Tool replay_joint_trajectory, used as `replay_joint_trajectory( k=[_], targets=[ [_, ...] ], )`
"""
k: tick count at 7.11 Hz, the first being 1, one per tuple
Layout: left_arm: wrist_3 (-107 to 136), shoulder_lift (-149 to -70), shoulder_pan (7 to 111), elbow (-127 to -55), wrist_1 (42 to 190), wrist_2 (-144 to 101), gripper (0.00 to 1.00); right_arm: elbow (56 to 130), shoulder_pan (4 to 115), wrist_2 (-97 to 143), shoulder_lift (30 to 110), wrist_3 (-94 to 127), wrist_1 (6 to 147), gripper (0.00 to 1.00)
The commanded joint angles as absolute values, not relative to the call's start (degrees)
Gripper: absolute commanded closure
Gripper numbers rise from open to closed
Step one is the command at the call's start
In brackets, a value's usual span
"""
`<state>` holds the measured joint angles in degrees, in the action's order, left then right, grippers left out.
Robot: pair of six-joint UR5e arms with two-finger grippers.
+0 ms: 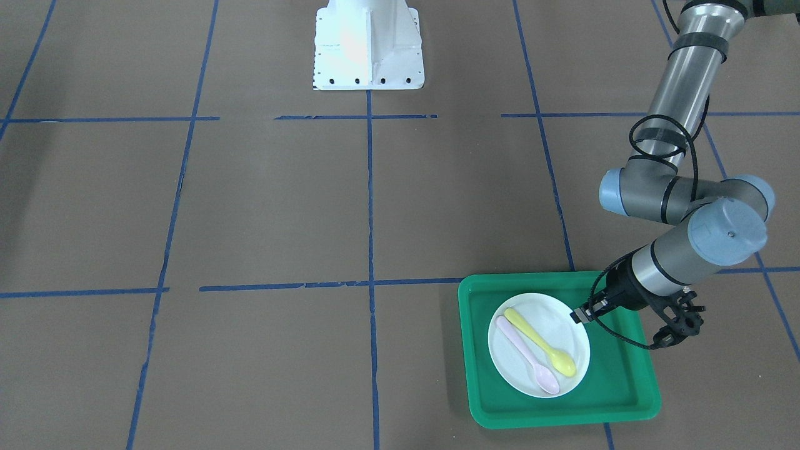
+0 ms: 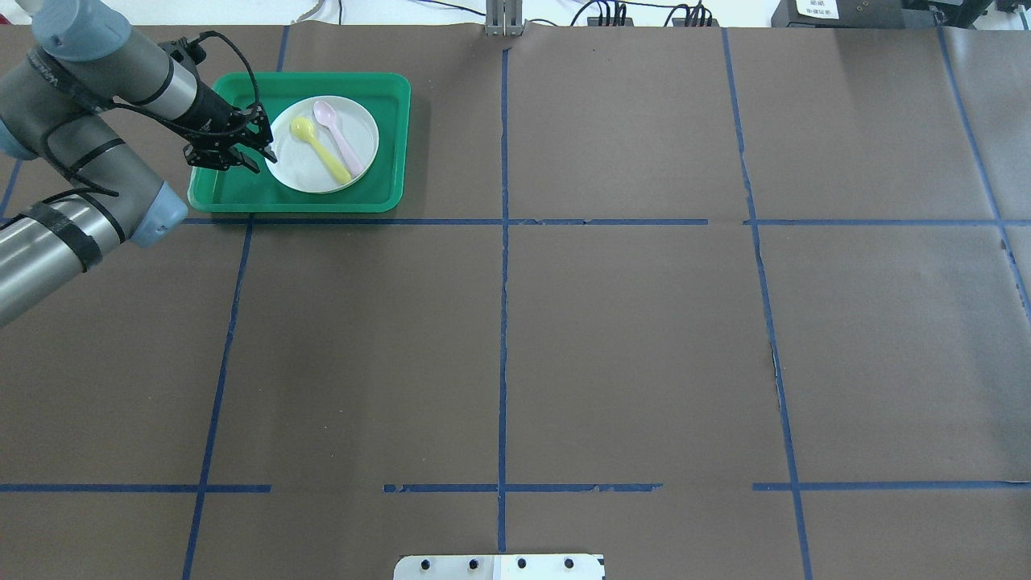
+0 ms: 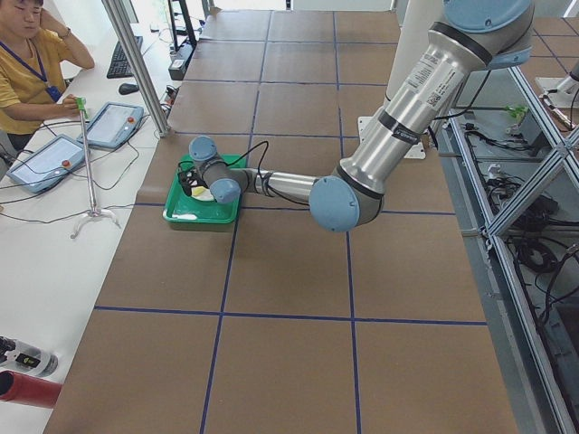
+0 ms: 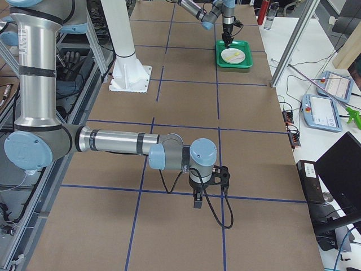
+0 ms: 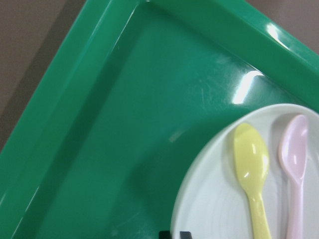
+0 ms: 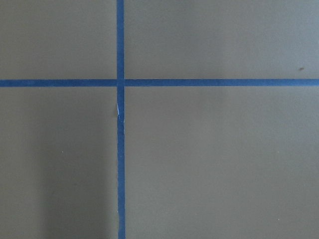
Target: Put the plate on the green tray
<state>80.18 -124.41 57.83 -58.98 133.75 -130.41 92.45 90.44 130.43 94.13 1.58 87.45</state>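
Note:
The small white plate point(image 1: 562, 325) lies flat inside the green tray point(image 1: 562, 406), at the table's far left in the overhead view, where plate point(image 2: 306, 171) and tray point(image 2: 233, 192) both show. A yellow spoon point(image 1: 540, 340) and a pink spoon point(image 1: 528, 356) lie on the plate. My left gripper point(image 1: 581, 314) reaches in low from the tray's side and is opening at the plate's rim; its black tip point(image 5: 174, 234) shows at the rim point(image 5: 219, 199) in the left wrist view. My right gripper point(image 4: 197, 203) hangs over bare table far away; I cannot tell its state.
The robot's white base point(image 1: 369, 47) stands at the table's robot-side edge. Blue tape lines point(image 2: 503, 322) cross the brown table cover. An operator point(image 3: 27, 63) sits at a side desk with tablets beyond the tray's end.

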Motion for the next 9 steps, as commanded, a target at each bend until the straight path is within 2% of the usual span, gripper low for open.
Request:
replay_joint_trajectory(
  k=[1,3,5,8,9],
  targets=[
    [71.35,-118.34,63.15,-64.73,132.46,-130.78,0.11,92.37,90.44,130.43,94.13,1.58,87.45,0.00],
    [48.29,-110.42,70.19,-70.38,124.42,-131.13,0.12,92.46,90.44,130.43,94.13,1.58,87.45,0.00],
    [26.02,-107.68,77.05,-71.36,115.87,-131.04,0.12,92.37,90.44,130.43,94.13,1.58,87.45,0.00],
    [2.88,-103.10,88.65,-71.63,109.99,-130.87,0.12,92.46,90.44,130.43,94.13,1.58,87.45,0.00],
    [-1.54,-102.23,92.07,-73.81,106.12,-130.87,0.12,92.37,90.44,130.43,94.13,1.58,87.45,0.00]
  ],
)
